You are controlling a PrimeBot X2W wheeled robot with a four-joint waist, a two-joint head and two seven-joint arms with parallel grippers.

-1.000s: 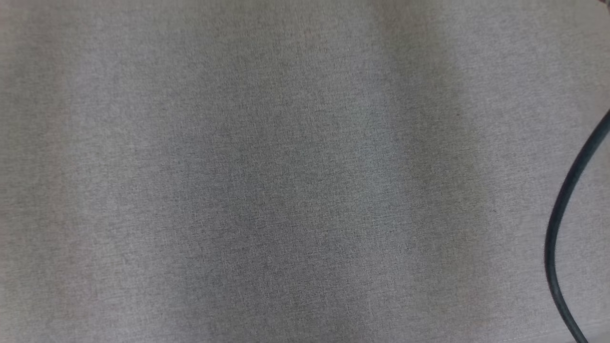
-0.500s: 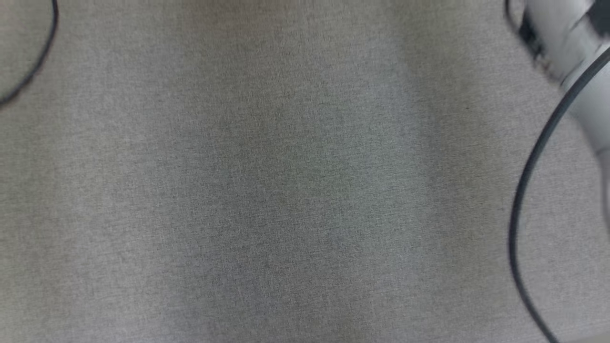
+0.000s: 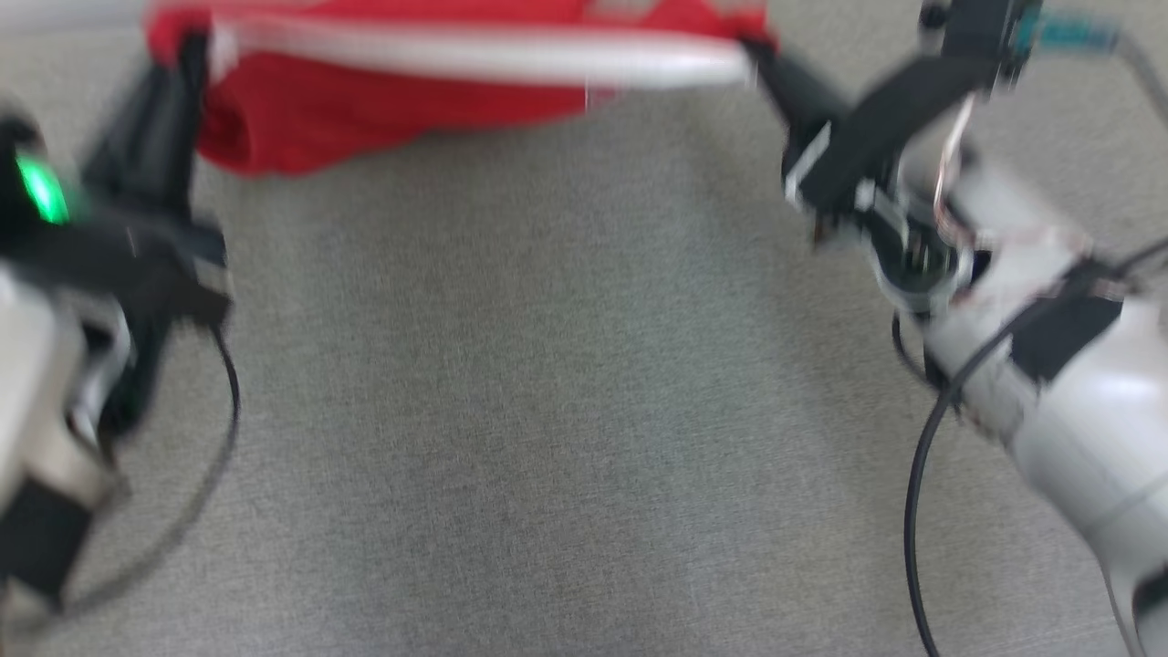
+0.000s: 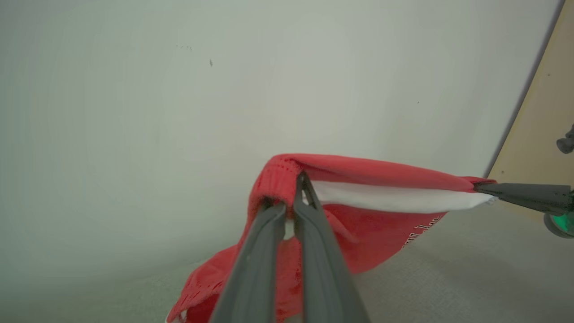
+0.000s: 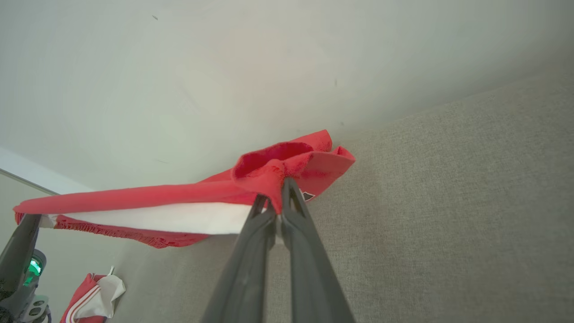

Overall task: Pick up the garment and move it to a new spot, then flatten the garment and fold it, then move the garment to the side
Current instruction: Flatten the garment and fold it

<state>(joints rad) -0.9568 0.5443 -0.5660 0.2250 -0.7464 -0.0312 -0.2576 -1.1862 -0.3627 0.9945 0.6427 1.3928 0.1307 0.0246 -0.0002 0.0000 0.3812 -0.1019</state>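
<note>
A red garment with a white stripe hangs stretched between my two grippers at the top of the blurred head view, its lower part sagging toward the grey fabric surface. My left gripper is shut on the garment's left end, and my right gripper is shut on its right end. In the left wrist view my left gripper pinches a red hem of the garment. In the right wrist view my right gripper clamps a bunched red corner of the garment.
A pale wall rises behind the grey surface, with a tan panel beside it. Another red and white cloth lies crumpled at the lower left of the right wrist view. A dark cable loops off my right arm.
The head camera has shifted: earlier it showed bare grey fabric and a cable, now both arms and the stretched red garment are in the picture.
</note>
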